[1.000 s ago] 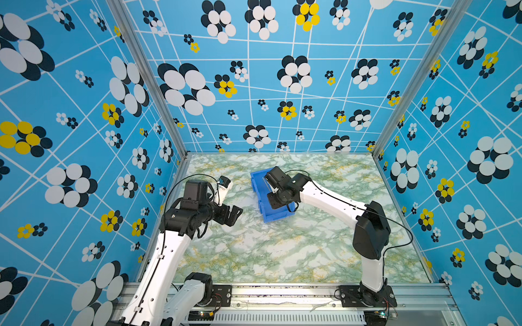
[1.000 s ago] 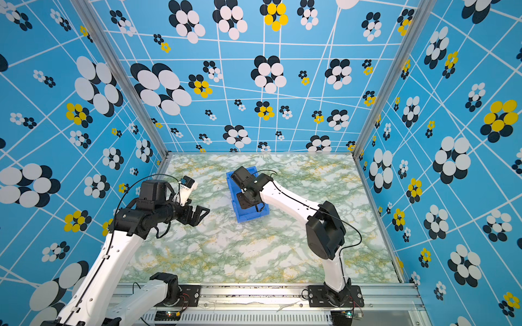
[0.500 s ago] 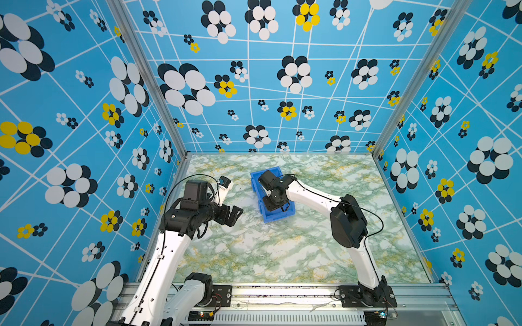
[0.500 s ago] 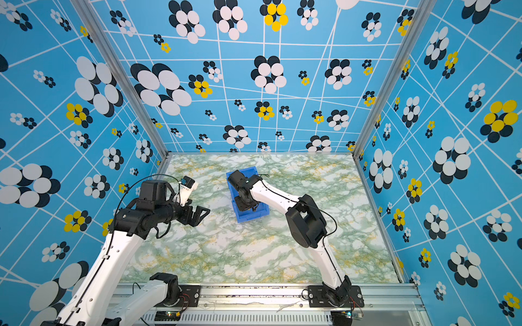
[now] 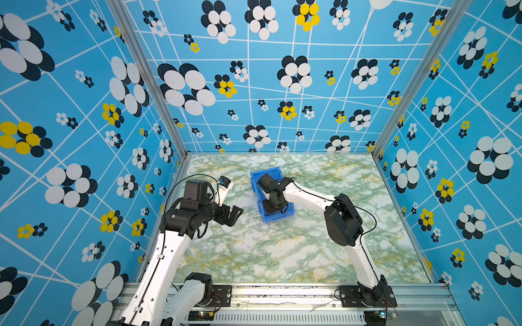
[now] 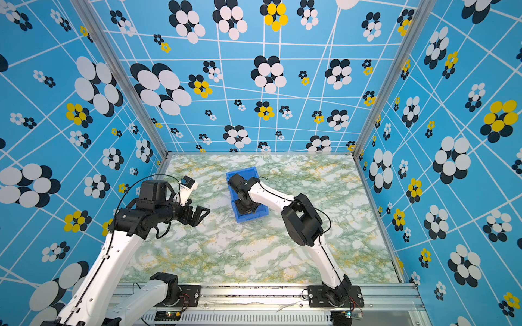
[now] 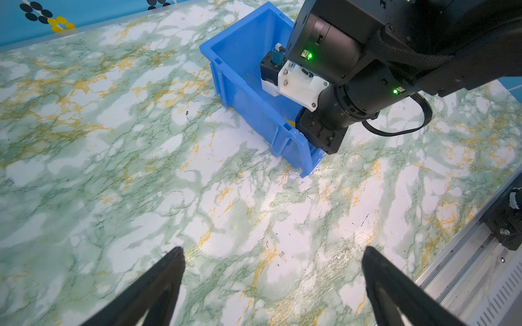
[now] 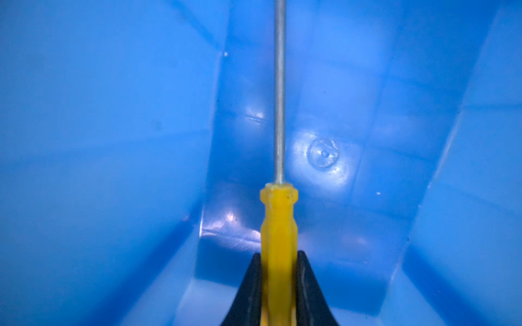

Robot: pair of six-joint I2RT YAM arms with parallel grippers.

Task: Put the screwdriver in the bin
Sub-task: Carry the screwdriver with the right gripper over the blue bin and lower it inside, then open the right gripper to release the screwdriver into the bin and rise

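Right now the screwdriver (image 8: 278,225) is down inside the bin (image 8: 113,141), pinched by its yellow handle in the right gripper (image 8: 278,285). If the gripper lifts without letting go, the screwdriver could come back out. The arm might also bump the bin's wall and shove it along the counter (image 7: 141,183). The left gripper (image 7: 272,282) waits beside the bin, spread wide and empty.
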